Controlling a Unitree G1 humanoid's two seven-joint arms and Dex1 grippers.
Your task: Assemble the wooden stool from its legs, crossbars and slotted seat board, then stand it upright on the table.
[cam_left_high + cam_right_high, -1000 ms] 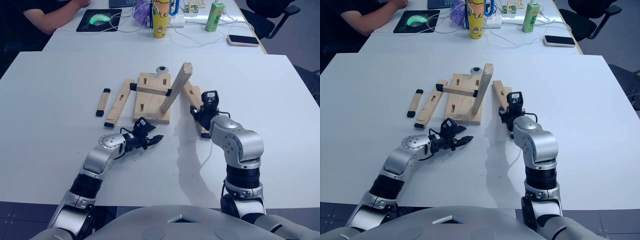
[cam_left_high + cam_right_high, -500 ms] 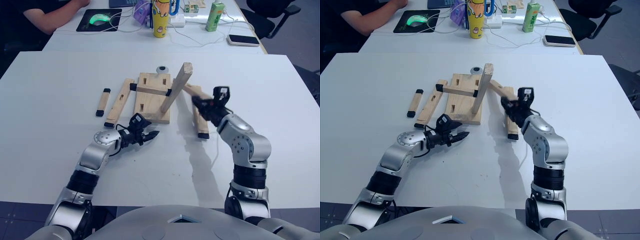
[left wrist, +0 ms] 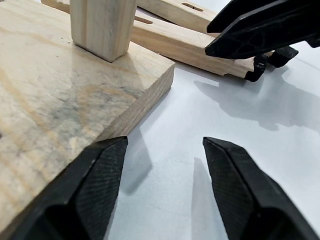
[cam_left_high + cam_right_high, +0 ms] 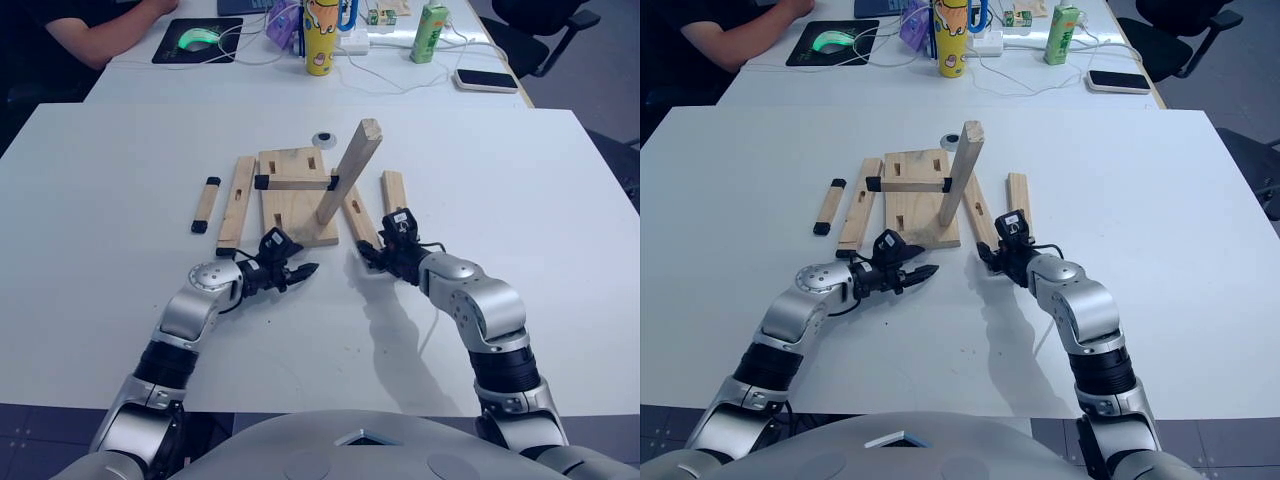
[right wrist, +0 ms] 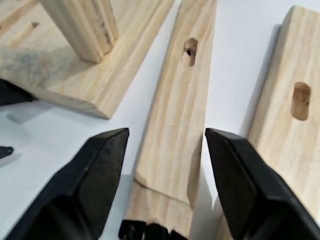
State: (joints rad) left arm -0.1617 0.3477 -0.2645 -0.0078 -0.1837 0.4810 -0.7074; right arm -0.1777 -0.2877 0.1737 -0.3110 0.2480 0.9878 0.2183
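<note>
The slotted seat board (image 4: 292, 205) lies flat mid-table. One leg (image 4: 350, 172) stands tilted in it, with a black-capped crossbar (image 4: 296, 183) joined to its side. Another leg (image 4: 237, 201) and a short crossbar (image 4: 206, 204) lie to the board's left. Two more legs (image 4: 358, 216) (image 4: 394, 190) lie to its right. My left gripper (image 4: 306, 269) is open just off the board's near corner (image 3: 50, 100), holding nothing. My right gripper (image 4: 366, 256) is open with its fingers (image 5: 95, 180) either side of the near end of the closer right leg (image 5: 175, 115).
A small round black-and-white object (image 4: 323, 137) sits just beyond the board. A second table behind carries a yellow cup (image 4: 320, 38), a green carton (image 4: 431, 32), a phone (image 4: 486, 79) and cables. Bare white tabletop (image 4: 120, 300) spreads to both sides and toward me.
The right gripper has dropped back toward me, and the leg it held raised now lies flat beside the board. The board assembly has turned slightly. The left gripper moved a little toward the board.
</note>
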